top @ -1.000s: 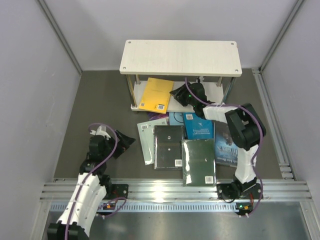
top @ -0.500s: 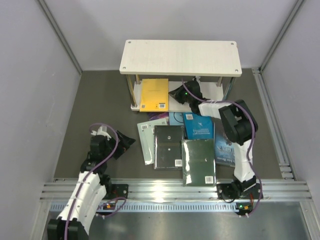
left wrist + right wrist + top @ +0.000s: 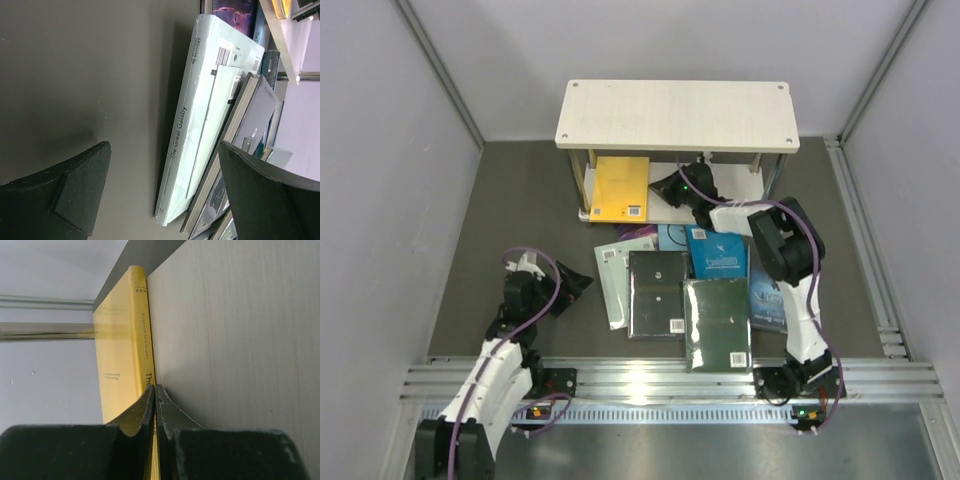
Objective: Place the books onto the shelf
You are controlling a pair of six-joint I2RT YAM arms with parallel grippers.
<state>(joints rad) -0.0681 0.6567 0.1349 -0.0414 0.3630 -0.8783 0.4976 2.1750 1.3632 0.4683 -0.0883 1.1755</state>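
Yellow book (image 3: pixel 621 187) moved: it was skewed and poking out of the shelf (image 3: pixel 677 115), now it is squared up and pushed further in on the lower tier, left half. Right gripper (image 3: pixel 678 186) followed it in and closed up. Shelf looks nudged slightly left.

Dark grey table (image 3: pixel 520 200), with pale grey walls (image 3: pixel 380 150) on three sides. Shelf sits at the back wall. Metal rail (image 3: pixel 650 380) runs along the near edge, opposite the shelf.

Shelf's top board stops just short of the far end of the yellow book, seen from above. Right arm (image 3: pixel 790 260) stretches from the rail side to the shelf, crossing part of the starry book (image 3: pixel 770 290).

Other books lie flat in an overlapping pile just in front of the shelf:
- dark green book (image 3: pixel 717 322), farthest from the shelf
- black book (image 3: pixel 657 293), beside it on the left
- pale blue book (image 3: pixel 615 280), at the pile's left edge, partly under the black one
- bright blue book (image 3: pixel 717 252), nearest the shelf
- purple cover (image 3: pixel 638 235), peeking out, mostly buried

Right gripper is under the top board, just right of the yellow book. Its fingers (image 3: pixel 147 405) are pressed together with nothing between them, tips at the book's spine (image 3: pixel 142 340).

Left gripper (image 3: pixel 575 282) is well in front-left of the shelf, just left of the pale blue book. Its fingers (image 3: pixel 95 170) are spread wide and empty, aimed at that book's spine.
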